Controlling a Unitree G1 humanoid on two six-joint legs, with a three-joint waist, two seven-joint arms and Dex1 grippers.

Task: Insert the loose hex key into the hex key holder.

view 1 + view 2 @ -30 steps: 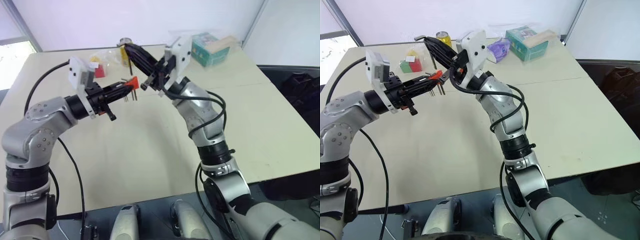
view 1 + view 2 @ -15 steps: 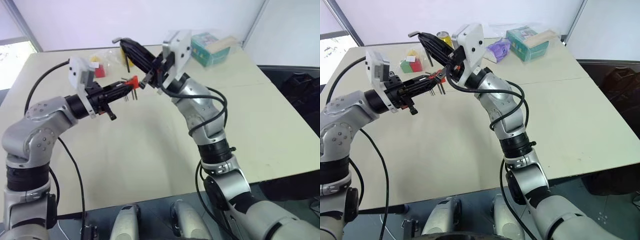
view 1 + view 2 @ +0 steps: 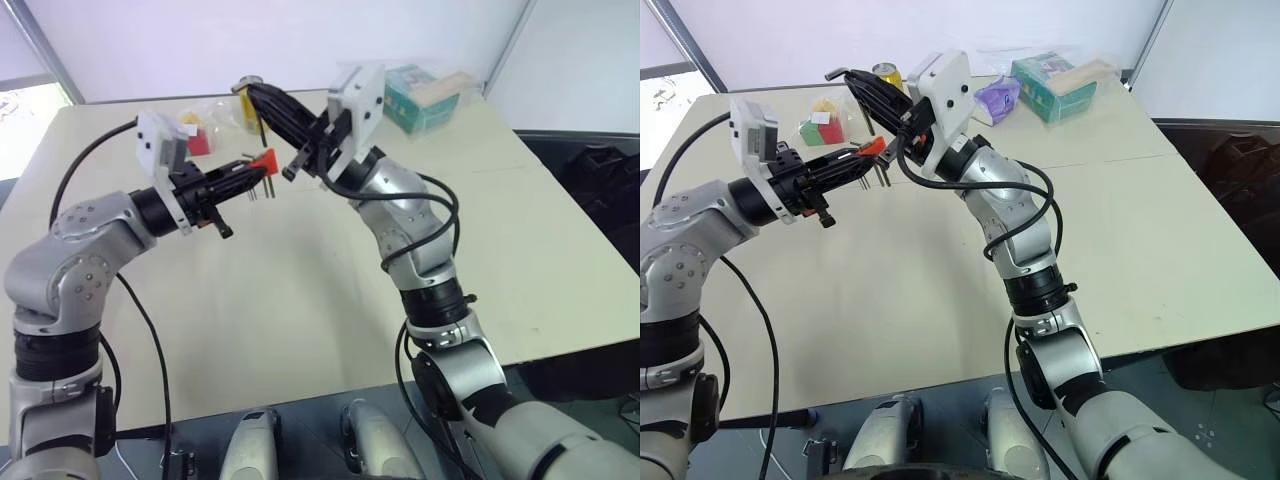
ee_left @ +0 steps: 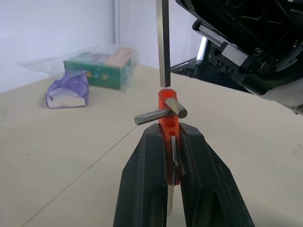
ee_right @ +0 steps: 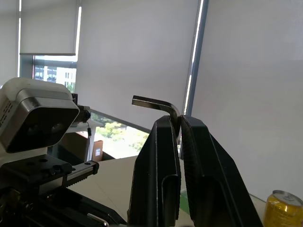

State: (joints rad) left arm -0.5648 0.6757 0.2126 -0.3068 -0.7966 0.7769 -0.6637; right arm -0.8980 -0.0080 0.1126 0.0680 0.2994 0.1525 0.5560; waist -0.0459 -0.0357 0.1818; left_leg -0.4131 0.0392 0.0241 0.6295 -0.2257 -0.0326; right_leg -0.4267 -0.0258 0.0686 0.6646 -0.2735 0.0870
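A: Holder clamped in left gripper, above the table; loose key pinched in right gripper, tip just over the block.

B: Could jam or slip (tip hardly centred on a hole).

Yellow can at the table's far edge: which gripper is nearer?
Right. The right gripper hangs just beside the yellow can; the left gripper sits lower, farther toward the robot.

Robot test space in an office-type room — we note a large plain beige table, white partition walls behind it, tall windows with roller blinds, and scattered trial props at the far edge: drink can, toy blocks, bagged box.
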